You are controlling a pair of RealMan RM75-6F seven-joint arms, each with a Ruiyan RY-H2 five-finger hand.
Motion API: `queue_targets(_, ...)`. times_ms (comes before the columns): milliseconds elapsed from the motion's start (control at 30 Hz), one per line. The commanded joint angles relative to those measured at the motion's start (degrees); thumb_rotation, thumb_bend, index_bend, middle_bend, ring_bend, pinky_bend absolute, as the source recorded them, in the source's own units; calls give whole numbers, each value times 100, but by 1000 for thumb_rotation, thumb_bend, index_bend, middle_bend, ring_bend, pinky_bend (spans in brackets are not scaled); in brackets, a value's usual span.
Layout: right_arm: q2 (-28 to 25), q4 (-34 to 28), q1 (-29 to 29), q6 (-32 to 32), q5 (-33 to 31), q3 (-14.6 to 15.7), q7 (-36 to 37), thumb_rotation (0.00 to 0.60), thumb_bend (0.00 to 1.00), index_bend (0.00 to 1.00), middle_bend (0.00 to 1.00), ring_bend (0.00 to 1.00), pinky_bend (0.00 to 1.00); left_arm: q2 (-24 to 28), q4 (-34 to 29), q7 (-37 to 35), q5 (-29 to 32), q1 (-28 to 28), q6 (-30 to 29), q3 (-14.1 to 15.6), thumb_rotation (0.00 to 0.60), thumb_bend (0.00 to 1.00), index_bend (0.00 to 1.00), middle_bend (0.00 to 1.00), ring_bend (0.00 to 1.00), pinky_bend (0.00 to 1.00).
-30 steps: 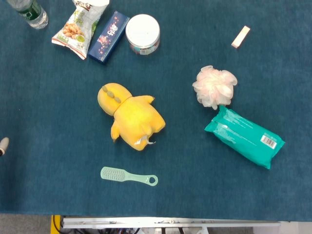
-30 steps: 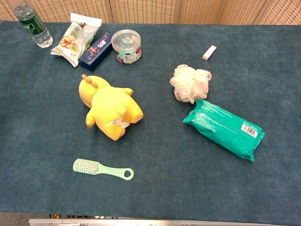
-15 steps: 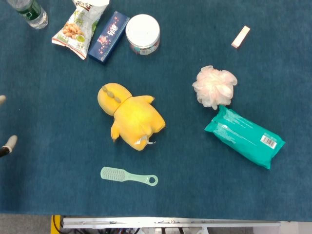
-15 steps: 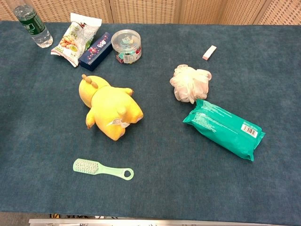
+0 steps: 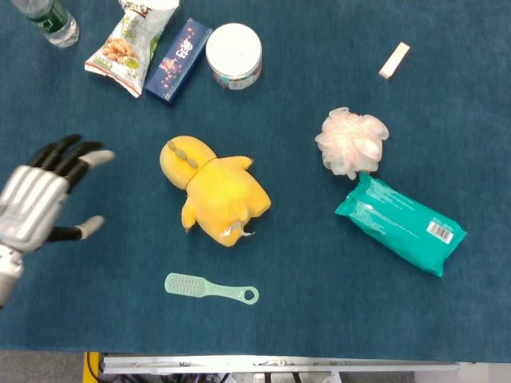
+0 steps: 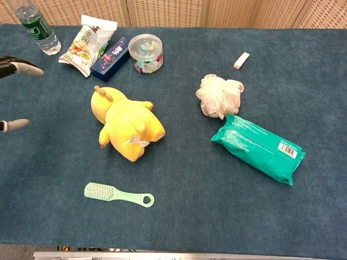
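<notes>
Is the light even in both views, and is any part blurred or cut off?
Head view: even light, soft shadows, left hand slightly blurred. Chest view: equally even, no glare; only fingertips of that hand show at the left edge; yellow plush toy is sharp.

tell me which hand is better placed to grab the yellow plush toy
Left, most likely. The left hand hovers open just beside the yellow plush toy, its fingers spread toward it. The right hand shows in neither view.
</notes>
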State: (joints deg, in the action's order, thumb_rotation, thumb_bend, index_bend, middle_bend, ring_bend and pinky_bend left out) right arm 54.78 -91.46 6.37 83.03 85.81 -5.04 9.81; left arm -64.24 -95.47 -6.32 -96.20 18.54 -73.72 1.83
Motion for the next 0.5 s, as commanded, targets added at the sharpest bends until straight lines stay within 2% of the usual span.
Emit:
queue_targets(33, -3, -9, -8, -3, -41, -10, -8, 600, 214, 408, 374, 243, 267, -216, 257, -442, -291, 453, 412, -53, 600, 198, 182, 167, 98, 157)
queue_targets(200, 8, -24, 5, -70, -94, -5, -67, 600, 214, 408, 374, 243, 267, -559, 549, -844, -504, 916, 814, -56, 600, 159, 118, 131, 85, 115)
queue_targets(233, 13, -28, 4, -77, -107, -5, -75, 600, 214, 408, 374, 243, 267, -627, 589, -933, -530, 985, 859, -56, 582, 142, 99, 118, 76, 100)
queue_targets(400, 21, -44, -19, -99, -168, 7, -129, 600, 214, 408, 374, 243, 267, -917, 735, -1486, -652, 1308, 1038, -2, 325, 87, 65, 60, 14, 23)
queue_targets(433, 18, -46, -26, -95, -179, 6, -136, 600, 214, 408, 374, 243, 267, -967, 772, -1561, -688, 1343, 1026, 15, 284, 74, 53, 41, 5, 7)
queue_targets(500, 10, -47, -44, -82, -206, 2, -137, 600, 214, 408, 374, 243, 267, -1076, 855, -1685, -784, 1408, 980, 68, 241, 57, 26, 13, 0, 0)
